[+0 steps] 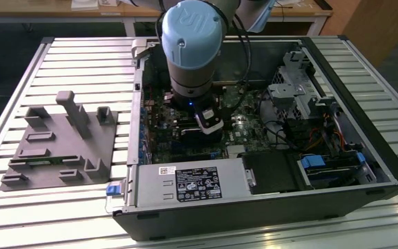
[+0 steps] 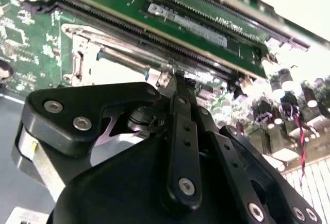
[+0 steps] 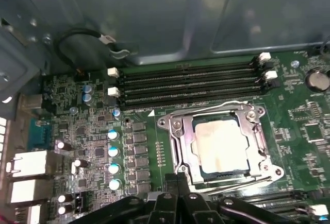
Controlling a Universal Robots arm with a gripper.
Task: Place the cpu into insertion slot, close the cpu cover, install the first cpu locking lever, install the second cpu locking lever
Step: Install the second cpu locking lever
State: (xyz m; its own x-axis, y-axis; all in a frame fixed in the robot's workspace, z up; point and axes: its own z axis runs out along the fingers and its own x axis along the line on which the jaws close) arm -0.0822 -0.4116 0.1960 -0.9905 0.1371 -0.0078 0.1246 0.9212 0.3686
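Note:
The cpu (image 3: 219, 144), pale silvery and square, lies in the insertion slot (image 3: 265, 157) on the green board. The cpu cover (image 3: 181, 141), a thin metal frame, lies flat around it. One wire locking lever (image 3: 227, 104) runs along the side by the memory slots. Another lever (image 3: 234, 185) runs along the opposite side. My gripper (image 3: 178, 180) is shut with its fingertips together just at the socket's edge, close to that second lever. In the second wrist view the gripper (image 2: 175, 77) touches down beside the cover (image 2: 77, 62). In the exterior view the gripper (image 1: 209, 129) reaches down into the open computer case.
Black memory slots (image 3: 191, 82) lie beside the socket, blue-topped capacitors (image 3: 114, 152) on another side. A power supply (image 1: 192, 184) and drive cage (image 1: 296, 93) crowd the case. A grey fixture (image 1: 60, 140) stands on the slatted table (image 1: 81, 62) at the exterior view's left.

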